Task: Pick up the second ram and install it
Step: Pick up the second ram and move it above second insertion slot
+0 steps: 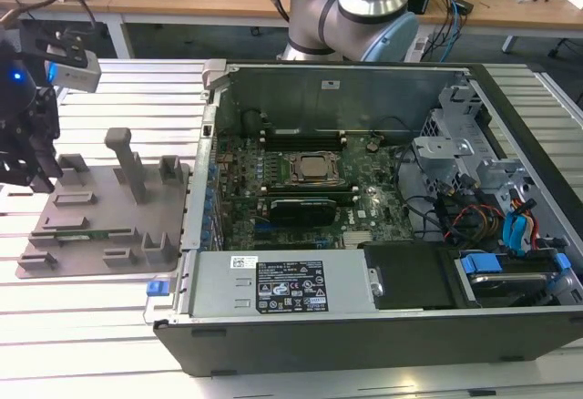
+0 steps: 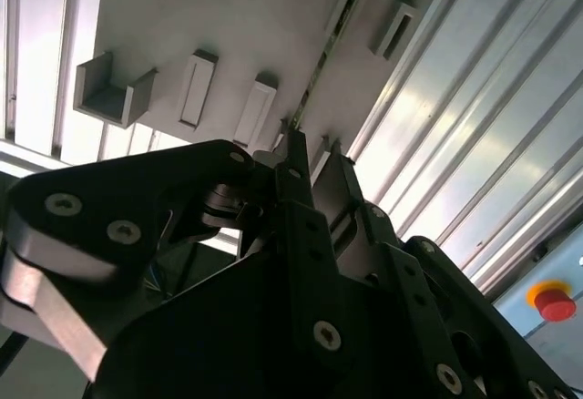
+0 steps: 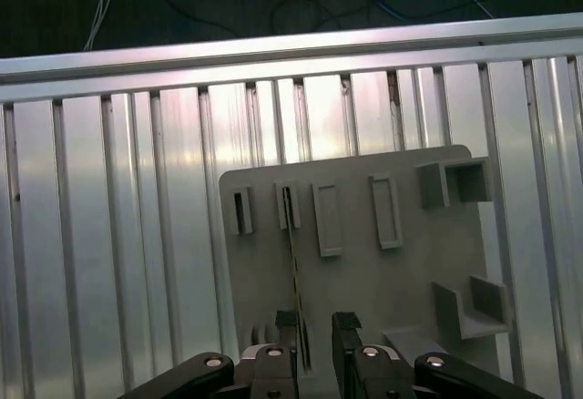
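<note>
The slatted metal surface (image 1: 109, 326) carries an open computer case (image 1: 364, 349) on the exterior view's right. Its motherboard (image 1: 273, 230) lies face up, with long black sockets (image 1: 301, 140) just beside the processor (image 1: 314, 169). On the exterior view's left, well apart from those sockets, sits a grey fixture plate (image 1: 96, 215) with raised blocks.

The hand (image 1: 27, 158) hangs over the far end of that plate. In the first wrist view its fingers (image 3: 287, 331) are spread with a clear gap between them, pinching nothing.

The second ram (image 3: 293, 244) stands edge-on in the plate's slots, a thin line running straight into that gap. In the exterior view it shows as a green strip (image 1: 84, 232) low on the plate. It looks closer to one finger than the other, and the tips are still hovering above it.

I'd judge this to be the pick, with the stick not yet gripped. To do it well, centre the gap over the thin edge so both pads meet the flat faces together. Keep the wrist square to the board, and draw it straight up out of the slots, since any tilt could bind or flex so slim a part.
</note>
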Tool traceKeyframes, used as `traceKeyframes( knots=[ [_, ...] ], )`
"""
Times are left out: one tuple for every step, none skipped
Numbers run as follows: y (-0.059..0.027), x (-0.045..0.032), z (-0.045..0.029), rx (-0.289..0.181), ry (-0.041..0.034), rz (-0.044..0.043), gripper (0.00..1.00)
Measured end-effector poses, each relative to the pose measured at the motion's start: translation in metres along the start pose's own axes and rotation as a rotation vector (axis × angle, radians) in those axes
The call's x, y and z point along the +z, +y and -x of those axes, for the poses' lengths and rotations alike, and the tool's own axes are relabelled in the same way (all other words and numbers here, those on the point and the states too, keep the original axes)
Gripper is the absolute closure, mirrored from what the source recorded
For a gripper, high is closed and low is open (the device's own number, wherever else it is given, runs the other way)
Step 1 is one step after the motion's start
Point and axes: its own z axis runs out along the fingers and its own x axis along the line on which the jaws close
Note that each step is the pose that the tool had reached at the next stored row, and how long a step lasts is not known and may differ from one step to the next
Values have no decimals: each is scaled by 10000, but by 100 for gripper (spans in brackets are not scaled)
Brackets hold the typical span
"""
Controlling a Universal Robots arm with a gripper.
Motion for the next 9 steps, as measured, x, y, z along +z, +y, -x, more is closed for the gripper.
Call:
traceKeyframes(
  knots=[
    [-1, 23, 0, 0, 0, 0, 70],
    [-2, 39, -1, 0, 0, -1, 70],
    [-3, 55, -1, 0, 0, 0, 70],
    [-3, 69, -1, 0, 0, 0, 70],
    [-4, 79, -2, 0, 0, 0, 70],
    [-4, 86, -2, 0, 0, 0, 70],
    [-5, 100, -2, 0, 0, 0, 70],
    [-5, 116, -3, 0, 0, 0, 70],
    [-6, 141, -3, 0, 0, 0, 70]
  ],
)
